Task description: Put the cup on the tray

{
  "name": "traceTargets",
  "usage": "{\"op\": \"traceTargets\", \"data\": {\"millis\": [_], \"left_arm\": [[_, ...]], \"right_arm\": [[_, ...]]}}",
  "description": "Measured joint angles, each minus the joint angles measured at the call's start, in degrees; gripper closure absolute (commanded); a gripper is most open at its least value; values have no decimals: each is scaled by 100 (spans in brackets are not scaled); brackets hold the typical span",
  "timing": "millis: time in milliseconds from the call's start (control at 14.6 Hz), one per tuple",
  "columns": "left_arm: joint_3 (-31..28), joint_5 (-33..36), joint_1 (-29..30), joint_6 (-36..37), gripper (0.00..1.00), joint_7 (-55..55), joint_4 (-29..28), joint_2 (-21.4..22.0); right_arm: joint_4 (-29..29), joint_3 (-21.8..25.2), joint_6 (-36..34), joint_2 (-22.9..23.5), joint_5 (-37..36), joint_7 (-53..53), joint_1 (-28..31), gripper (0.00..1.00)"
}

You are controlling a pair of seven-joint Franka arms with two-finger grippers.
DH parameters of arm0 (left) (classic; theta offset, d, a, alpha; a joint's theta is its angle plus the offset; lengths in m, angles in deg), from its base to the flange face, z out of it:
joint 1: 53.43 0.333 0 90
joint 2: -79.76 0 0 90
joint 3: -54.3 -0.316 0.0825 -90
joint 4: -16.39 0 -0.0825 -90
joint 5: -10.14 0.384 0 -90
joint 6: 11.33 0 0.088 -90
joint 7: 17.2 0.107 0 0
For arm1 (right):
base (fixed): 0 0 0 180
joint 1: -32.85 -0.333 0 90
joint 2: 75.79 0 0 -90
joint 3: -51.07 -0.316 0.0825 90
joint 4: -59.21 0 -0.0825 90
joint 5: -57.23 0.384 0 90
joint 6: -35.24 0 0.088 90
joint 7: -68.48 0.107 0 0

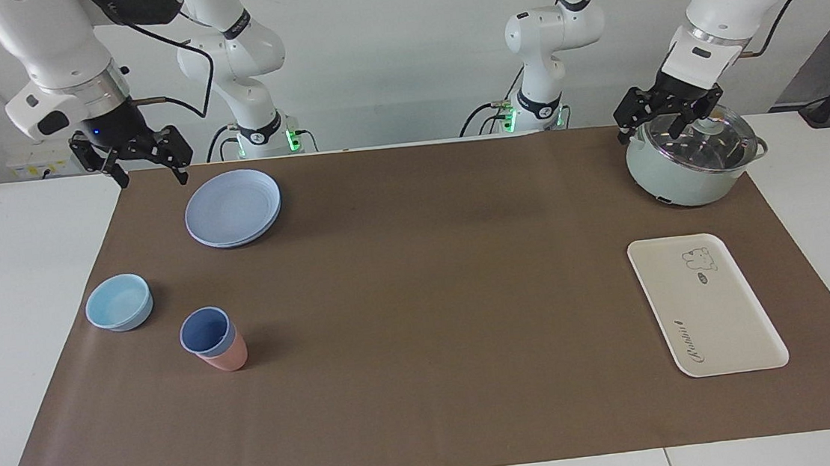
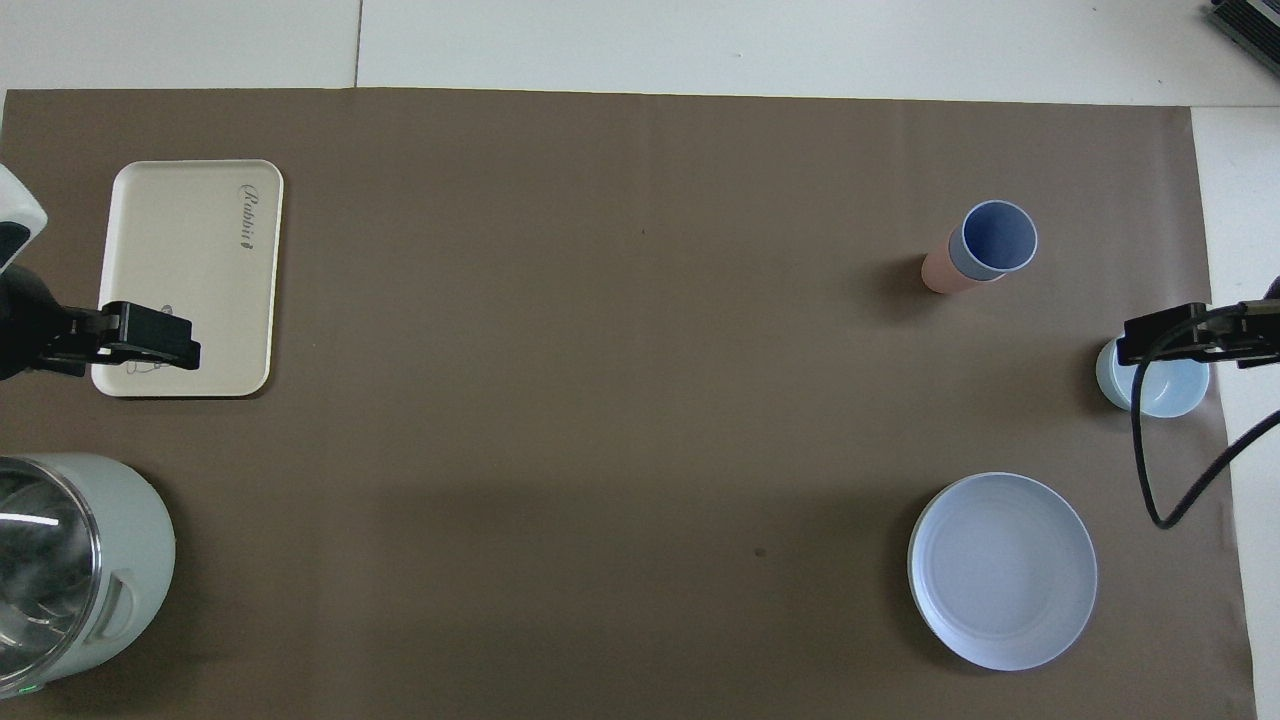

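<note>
From the facing camera we see a white table covered by a brown mat (image 1: 423, 322), with both robot arms raised at the robots' end. The right gripper (image 1: 146, 166) hangs in the air over the mat's edge at the right arm's end, beside a round pale-blue plate (image 1: 233, 207); its fingers are spread and hold nothing. The left gripper (image 1: 664, 123) hangs high above the table, farther from the robots than a mint-green pot with a glass lid (image 1: 690, 160), fingers spread, holding nothing. The small periwinkle-blue plastic cup (image 1: 206, 331) stands nested inside a salmon-pink tumbler (image 1: 227, 357), both upright, toward the right arm's end, farther from the robots than the plate. Just beside them, closer to the robots, sits a shallow light-blue bowl (image 1: 119, 302). The flat cream-white rectangular tray (image 1: 730, 318), printed with a small bear and cursive lettering, lies bare toward the left arm's end, farther from the robots than the pot, well apart from the cup.

From the overhead camera we see the cup (image 2: 993, 238) in the pink tumbler (image 2: 940, 272), farther from the robots than the bowl (image 2: 1165, 395) and plate (image 2: 1002, 570). The right gripper (image 2: 1165, 335) overlaps the bowl in this view. The left gripper (image 2: 150, 338) overlaps the tray's (image 2: 190, 250) nearer end, with the pot (image 2: 85, 570) nearer the robots.
</note>
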Motion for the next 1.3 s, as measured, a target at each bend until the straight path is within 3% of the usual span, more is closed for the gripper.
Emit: {"op": "traceTargets", "data": {"millis": [821,1163,1300], "left_arm": [[189,314,-14,-48,0,4,21,3],[80,347,75,-40,0,3,20,3],[75,348,154,-39,0,3,20,3]], "right_arm": [[7,9,-10,-9,8,-18,8,0],[19,-2,-8,-15,111,-596,5,0],[40,26,139,-5,459,-1385,138,0]]}}
